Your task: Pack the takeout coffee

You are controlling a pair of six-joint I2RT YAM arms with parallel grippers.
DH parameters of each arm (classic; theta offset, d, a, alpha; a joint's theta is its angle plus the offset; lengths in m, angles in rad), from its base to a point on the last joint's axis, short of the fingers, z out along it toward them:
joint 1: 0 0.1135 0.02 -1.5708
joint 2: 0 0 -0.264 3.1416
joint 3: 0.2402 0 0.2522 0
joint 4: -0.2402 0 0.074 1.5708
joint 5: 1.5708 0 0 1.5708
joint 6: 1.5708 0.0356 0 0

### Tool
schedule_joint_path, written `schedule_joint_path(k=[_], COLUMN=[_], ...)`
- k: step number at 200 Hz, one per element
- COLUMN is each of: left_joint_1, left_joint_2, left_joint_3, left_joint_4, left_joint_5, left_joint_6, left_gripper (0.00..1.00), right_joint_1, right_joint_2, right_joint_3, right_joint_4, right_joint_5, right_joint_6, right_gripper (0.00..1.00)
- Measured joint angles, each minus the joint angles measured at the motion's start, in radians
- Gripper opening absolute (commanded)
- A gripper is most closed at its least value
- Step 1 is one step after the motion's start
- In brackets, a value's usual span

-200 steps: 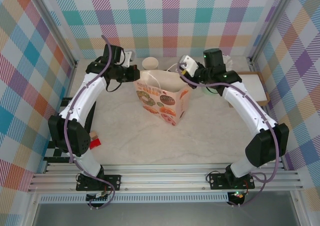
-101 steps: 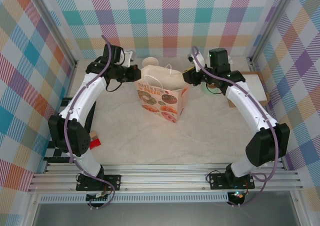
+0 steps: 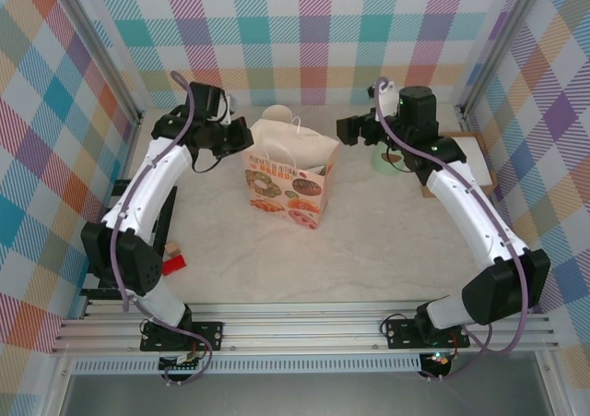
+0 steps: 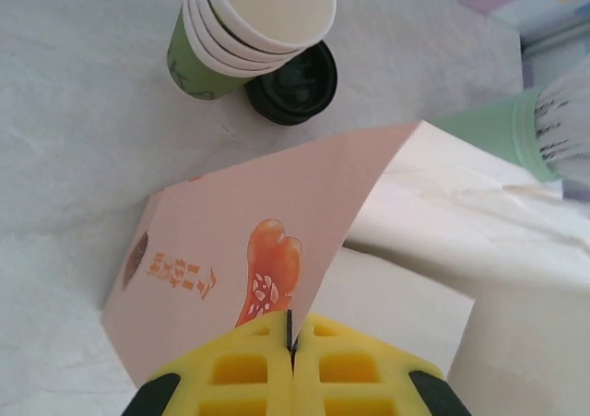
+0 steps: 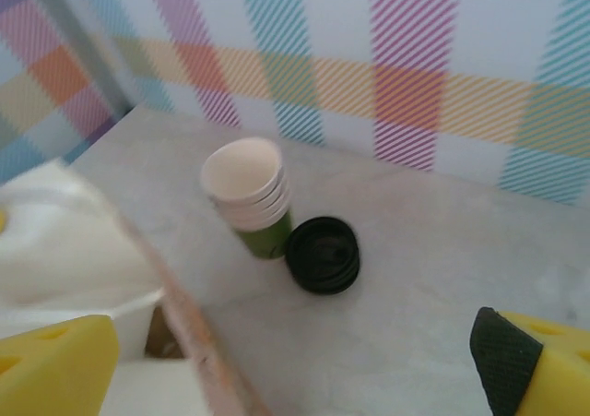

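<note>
Tabletop (image 3: 387,241): pale, marble-patterned, level. Multicoloured plaid walls (image 3: 313,29) enclose it at 9, 12 and 3 o'clock. Aluminium rails (image 3: 304,328) run along the 6 o'clock edge and carry both arm bases.

Overhead view: a printed paper bag (image 3: 281,190) stands upright and open-mouthed at the table centre. A stack of lidless cups (image 3: 277,114) stands at 12 o'clock from it, a mint-green mug (image 3: 387,158) at 2 o'clock, a white box (image 3: 470,158) at 3 o'clock and a red block (image 3: 172,265) at 8 o'clock. The right gripper (image 3: 348,130) hangs above the table at 2 o'clock from the bag and is not touching it.

Left wrist view: the left gripper (image 4: 291,333) has its yellow fingers pressed together on the bag's top edge. Loose black cup lids lie on the table just beside the stack, at 4 o'clock from it, outside the bag.

Right wrist view: the right gripper's fingers (image 5: 55,361) are spread wide, nothing between them. The black lids lie beside the stack, beyond the bag's rim.
</note>
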Motion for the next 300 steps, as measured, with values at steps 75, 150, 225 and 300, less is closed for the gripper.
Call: schedule_joint_path(k=[75,150,225,300], left_joint_1=[-0.188,-0.357,-0.431,-0.406], left_joint_2=[-0.137,-0.233,-0.325,-0.532], left_joint_3=[-0.133,-0.246,-0.341,-0.246], left_joint_4=[0.004,0.01,0.0,-0.047], left_joint_5=[-0.129,-0.356,-0.501,-0.783], left_joint_6=[-0.293,-0.543,-0.681,-0.358], left_gripper=[0.0,0.01,0.41,1.0], right_joint_1=[-0.022,-0.035,-0.044,-0.107], right_joint_2=[0.033,0.01,-0.104,-0.263], right_joint_3=[0.154,0.144,0.074,-0.174], right_joint_4=[-0.146,-0.228,-0.237,-0.199], right_joint_5=[0.24,0.323,0.336,0.471], right_joint_6=[0.192,0.211,0.21,0.224], right_gripper=[1.0,1.0,1.0,1.0])
